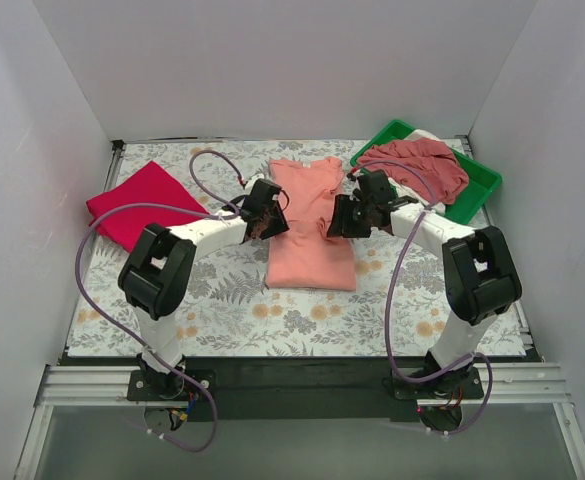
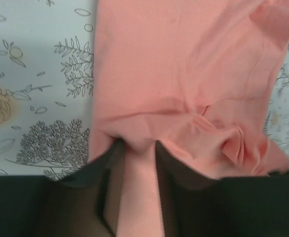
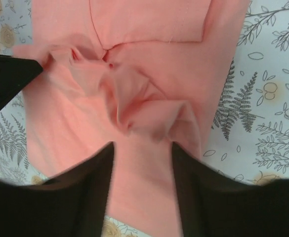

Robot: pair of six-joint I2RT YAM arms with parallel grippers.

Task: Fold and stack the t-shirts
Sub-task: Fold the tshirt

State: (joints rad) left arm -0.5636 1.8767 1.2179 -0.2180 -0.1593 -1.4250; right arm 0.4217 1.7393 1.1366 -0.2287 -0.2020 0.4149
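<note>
- Cloth is filling both wrist views: the salmon-pink shirt (image 1: 310, 235) is lying flat in the middle of the surface (image 1: 222, 300), collar away from the arms and hem toward them.
- We are seeing the left claw (image 1: 264, 215) sitting on the shirt's left edge, its fingers (image 2: 109, 170) opening, with fabric lying loosely between them.
- The right claw (image 1: 354, 215) is hovering near the opposite edge, open over a thicker bunch, with wrinkles radiating from it across the chest.
- We are judging the shirt to be light, limp and slightly clingy: it is creasing wherever it has been pulled, so it is not holding any shape by itself.
- We are reckoning the best holds to be at the sleeve seam or side edge, taking both layers together, since a pinch in mid-panel is likely lifting only the top layer.
- We are expecting both sides to need even travel, or the fold is going to skew.
- The red shirt (image 1: 135, 205) is lying at far left, looking folded and well apart, and a rose-red shirt (image 1: 417, 165) is lying heaped in the green tray (image 1: 480, 185) at right.
</note>
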